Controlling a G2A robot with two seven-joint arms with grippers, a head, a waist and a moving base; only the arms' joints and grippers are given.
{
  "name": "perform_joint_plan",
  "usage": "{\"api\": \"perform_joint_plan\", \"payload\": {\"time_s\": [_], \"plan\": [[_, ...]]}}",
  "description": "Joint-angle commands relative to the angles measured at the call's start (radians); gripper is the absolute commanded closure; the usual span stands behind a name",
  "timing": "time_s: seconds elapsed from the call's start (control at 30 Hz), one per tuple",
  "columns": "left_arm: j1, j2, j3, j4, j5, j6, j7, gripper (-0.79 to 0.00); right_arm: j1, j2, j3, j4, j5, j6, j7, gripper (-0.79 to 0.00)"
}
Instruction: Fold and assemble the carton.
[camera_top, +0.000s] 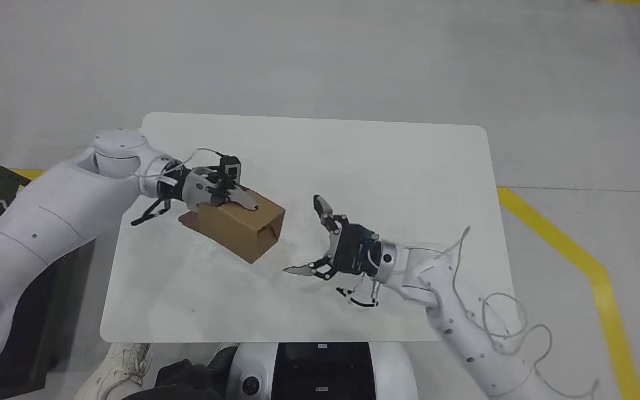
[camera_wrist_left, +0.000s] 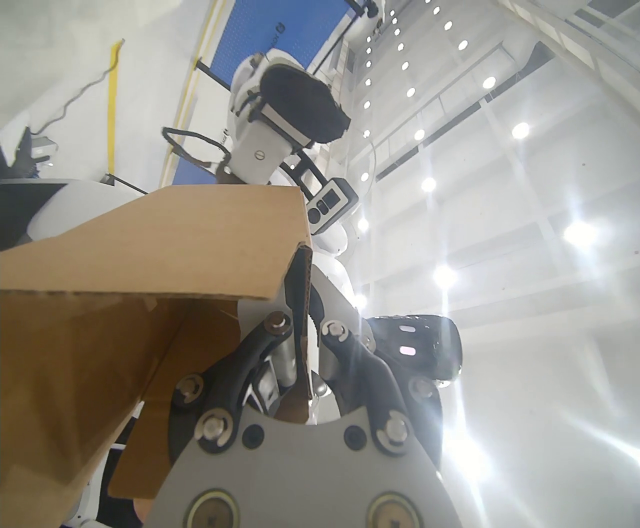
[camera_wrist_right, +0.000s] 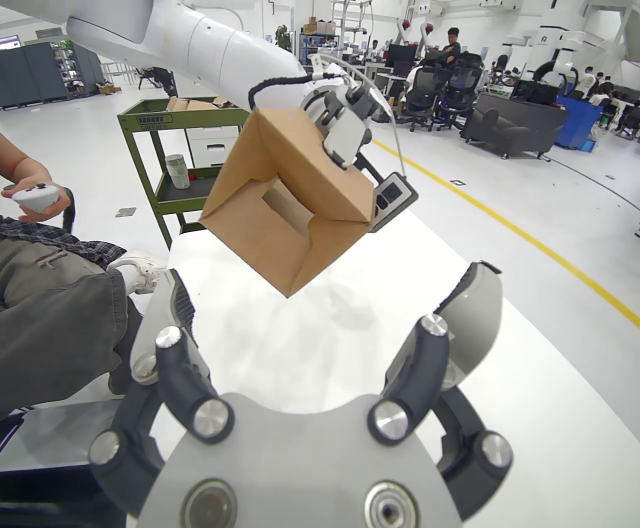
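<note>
A brown cardboard carton (camera_top: 238, 226) is held up above the white table (camera_top: 420, 170), tilted, with its open end and folded-in flaps facing my right gripper. My left gripper (camera_top: 222, 188) is shut on the carton's upper wall; in the left wrist view the cardboard edge (camera_wrist_left: 300, 320) runs between its fingers, and from the right wrist view that gripper (camera_wrist_right: 345, 125) sits on the carton (camera_wrist_right: 285, 210). My right gripper (camera_top: 312, 238) stands open a short way from the carton's open end, with nothing between its fingers (camera_wrist_right: 480, 300).
A green cart (camera_wrist_right: 165, 150) with a cup and cardboard pieces stands beyond the table's left end. A person's legs and a hand holding a controller (camera_wrist_right: 35, 195) are close to the table edge. The table's right half is bare.
</note>
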Motion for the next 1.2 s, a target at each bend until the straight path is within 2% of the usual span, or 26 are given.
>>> {"api": "perform_joint_plan", "payload": {"time_s": [0.0,0.17,0.4,0.63,0.9,1.03,1.17], "plan": [[-0.012,-0.001,-0.012,0.002,0.059,0.021,0.05,0.0,-0.006,0.005,0.022,-0.007,0.015,0.001,0.022,-0.785],[-0.023,0.004,-0.043,-0.086,0.182,0.083,0.282,0.0,-0.04,0.019,0.084,-0.053,0.046,-0.004,0.067,-0.785],[-0.018,0.023,-0.092,-0.331,0.328,0.217,0.627,0.0,-0.098,0.036,0.148,-0.14,0.069,0.02,0.164,-0.785],[-0.004,0.014,-0.093,-0.502,0.474,0.43,0.832,0.0,-0.138,0.05,0.191,-0.197,0.112,0.031,0.304,-0.785],[-0.013,-0.041,-0.061,-0.587,0.611,0.636,0.946,0.0,-0.177,0.064,0.242,-0.232,0.144,0.026,0.355,-0.785],[-0.019,-0.089,-0.039,-0.592,0.652,0.693,0.988,0.0,-0.189,0.069,0.261,-0.237,0.164,0.027,0.365,-0.785],[-0.022,-0.148,-0.014,-0.563,0.664,0.711,0.998,0.0,-0.202,0.074,0.281,-0.24,0.188,0.024,0.362,-0.785]]}}
